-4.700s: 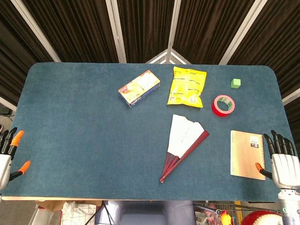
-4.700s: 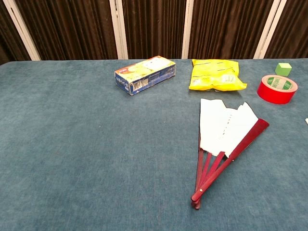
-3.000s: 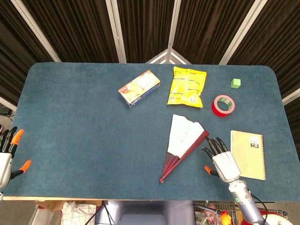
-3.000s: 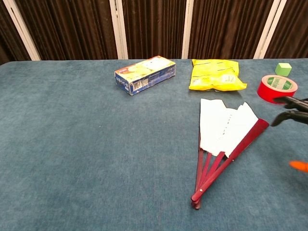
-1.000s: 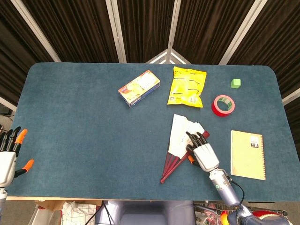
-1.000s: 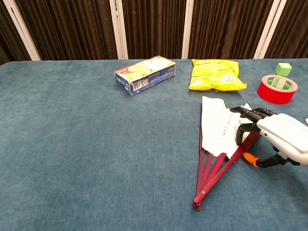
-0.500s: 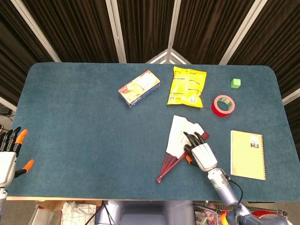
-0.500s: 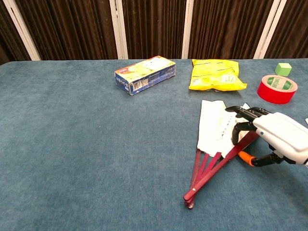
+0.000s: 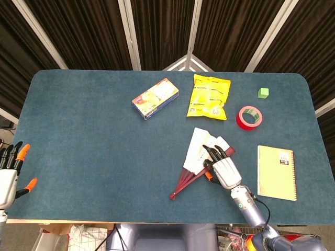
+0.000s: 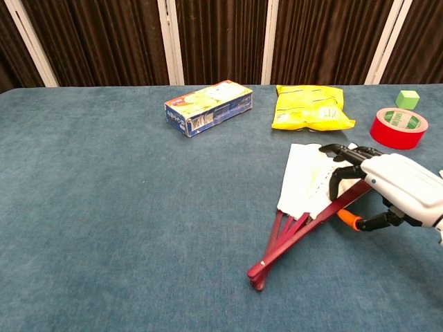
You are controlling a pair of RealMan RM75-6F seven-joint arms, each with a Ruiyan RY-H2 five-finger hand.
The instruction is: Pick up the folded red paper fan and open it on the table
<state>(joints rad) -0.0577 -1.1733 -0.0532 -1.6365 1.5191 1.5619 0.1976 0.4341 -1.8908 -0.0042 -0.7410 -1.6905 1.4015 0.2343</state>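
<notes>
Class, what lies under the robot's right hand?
The right hand covers the red paper fan: its outer red rib and some white paper. The fingers grip it.

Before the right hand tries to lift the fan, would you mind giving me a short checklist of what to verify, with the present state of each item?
1. Right hand over the fan's red outer rib: ok, fingers lie across the red paper fan.
2. Firm hold on the rib: cannot tell; it is held between thumb and fingers, but how firmly does not show.
3. Fan lifted: not ok, it lies flat on the table.
4. Fan opened: not ok, only partly spread.
5. Room to spread: ok, the yellow snack bag and red tape roll lie apart from it.
6. Left hand ready: not ok, at the table's edge.
</notes>
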